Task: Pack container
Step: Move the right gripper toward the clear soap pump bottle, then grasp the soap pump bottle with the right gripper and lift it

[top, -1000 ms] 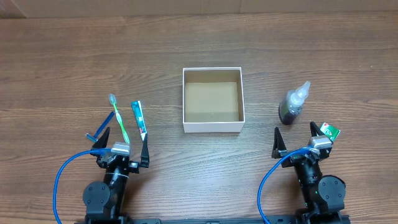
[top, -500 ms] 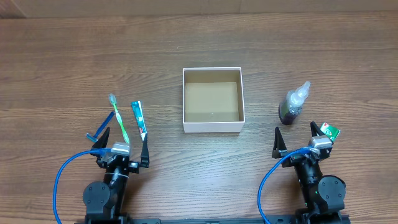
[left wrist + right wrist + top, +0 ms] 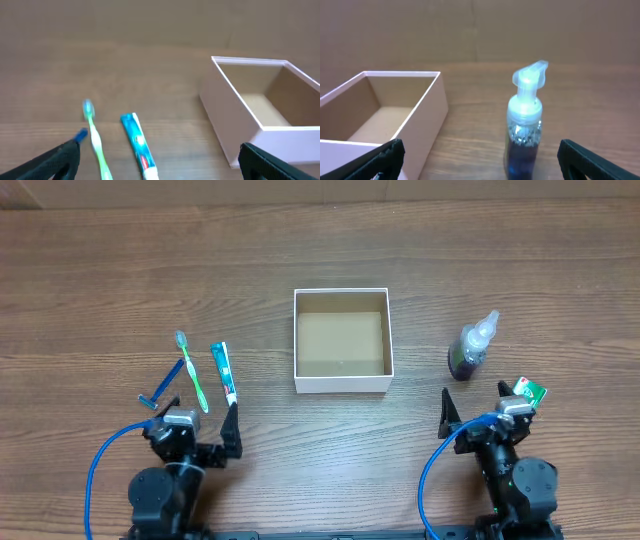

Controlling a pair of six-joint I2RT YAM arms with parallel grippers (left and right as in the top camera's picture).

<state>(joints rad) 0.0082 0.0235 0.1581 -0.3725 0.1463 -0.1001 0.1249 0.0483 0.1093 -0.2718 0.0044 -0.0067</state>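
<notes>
White-walled container (image 3: 343, 384) with brown floor — green toothbrush (image 3: 193, 375), wood-grain table (image 3: 100, 280).

The wooden table (image 3: 100, 280) carries 1 open box (image 3: 343, 383) at its middle. A toothbrush (image 3: 192, 375), toothpaste tube (image 3: 225, 373) and blue stick (image 3: 165, 387) lie left of it. A bottle (image 3: 472, 348) and green packet (image 3: 530, 390) sit right.

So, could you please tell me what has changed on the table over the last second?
The left gripper has drawn back a little toward the near edge and turned slightly, uncovering more of the blue item. Its jaws are open and hold nothing. The right gripper has hardly moved and is also open. The container, toothbrush, toothpaste tube and bottle lie as before.
</notes>
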